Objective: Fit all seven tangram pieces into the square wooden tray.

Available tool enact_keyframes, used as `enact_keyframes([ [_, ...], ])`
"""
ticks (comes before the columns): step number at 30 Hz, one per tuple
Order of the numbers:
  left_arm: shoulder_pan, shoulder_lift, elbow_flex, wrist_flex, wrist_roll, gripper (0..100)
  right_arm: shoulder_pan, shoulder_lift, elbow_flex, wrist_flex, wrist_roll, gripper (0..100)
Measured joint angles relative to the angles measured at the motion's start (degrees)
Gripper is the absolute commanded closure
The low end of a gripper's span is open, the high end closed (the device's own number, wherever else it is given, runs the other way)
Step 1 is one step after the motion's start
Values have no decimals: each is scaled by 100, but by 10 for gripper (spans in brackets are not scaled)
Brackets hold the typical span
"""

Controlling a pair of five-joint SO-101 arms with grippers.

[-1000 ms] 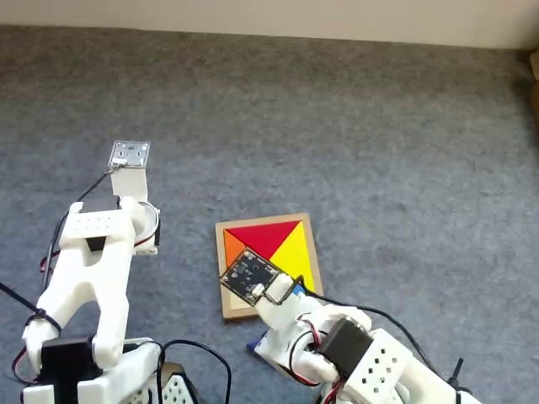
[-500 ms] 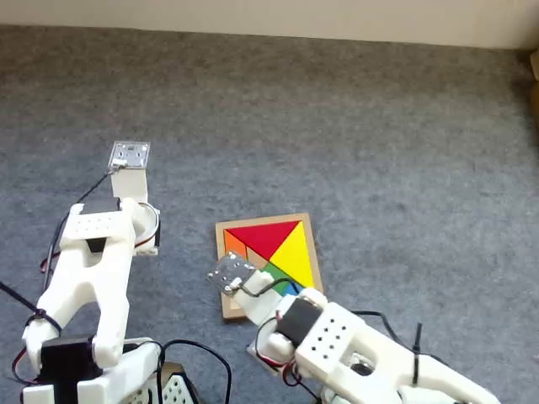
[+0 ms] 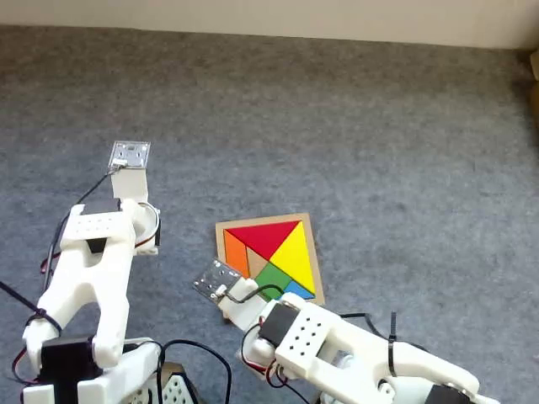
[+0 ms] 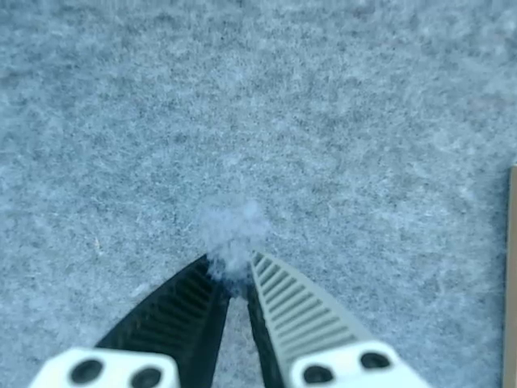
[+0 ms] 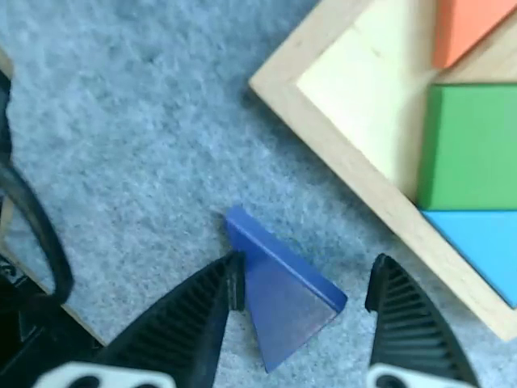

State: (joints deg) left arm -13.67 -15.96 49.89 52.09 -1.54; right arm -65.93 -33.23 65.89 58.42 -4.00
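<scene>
- This is a small robotics test set-up in a carpeted room; whether it is a home, an office or a lab cannot be told.
- Grey short-pile carpet covers the whole work surface, edge to edge.
- A pale band runs along the top edge of the high view, where the carpet ends.
- The white plastic left arm at lower left and right arm at lower centre show rows of screw holes and exposed motors.
- A loose black cable and a bare circuit board give it a hand-built look.
- A wooden puzzle tray lies at centre.
</scene>
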Motion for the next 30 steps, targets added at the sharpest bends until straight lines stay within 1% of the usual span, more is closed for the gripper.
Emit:
enact_keyframes([
  [8, 0, 0, 0, 0, 0, 995, 105, -79, 62, -9, 9, 765],
  [13, 0, 0, 0, 0, 0, 995, 431, -149, 264, -26, 431, 814],
  [17, 0, 0, 0, 0, 0, 995, 545, -158, 334, -35, 730, 818],
  [22, 0, 0, 0, 0, 0, 995, 598, -149, 492, -44, 835, 823],
  [24, 0, 0, 0, 0, 0, 995, 607, -149, 501, -44, 835, 851],
  [27, 0, 0, 0, 0, 0, 995, 642, -149, 501, -44, 853, 930],
  [29, 0, 0, 0, 0, 0, 995, 695, -176, 501, -44, 1002, 991],
  [30, 0, 0, 0, 0, 0, 995, 703, -185, 501, -44, 1143, 998],
])
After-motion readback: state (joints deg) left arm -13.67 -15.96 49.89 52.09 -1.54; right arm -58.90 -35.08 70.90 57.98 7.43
